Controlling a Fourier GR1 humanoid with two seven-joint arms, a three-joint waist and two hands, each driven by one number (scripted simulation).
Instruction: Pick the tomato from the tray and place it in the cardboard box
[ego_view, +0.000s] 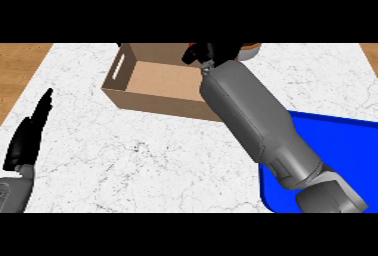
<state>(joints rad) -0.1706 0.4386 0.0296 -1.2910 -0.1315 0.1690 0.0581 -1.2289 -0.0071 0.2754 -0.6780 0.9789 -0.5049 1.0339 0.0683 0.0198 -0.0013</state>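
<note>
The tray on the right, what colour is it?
The tray is bright blue, seen in the head view.

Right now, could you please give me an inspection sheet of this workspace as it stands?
Surface: white marbled counter, with wood showing at its far left and far right edges.
Job's things: open cardboard box at the counter's far side, floor visible and bare where seen; blue tray at the right, partly under the right forearm; a bit of red that may be the tomato at the right hand.
Clutter: an orange-brown object to the right of the box, mostly hidden.
Hands: left hand open, resting at the left edge; right hand above the box's far right corner, fingers not readable.
Cables: nothing seen.
Surroundings: nothing seen beyond the counter.
</note>
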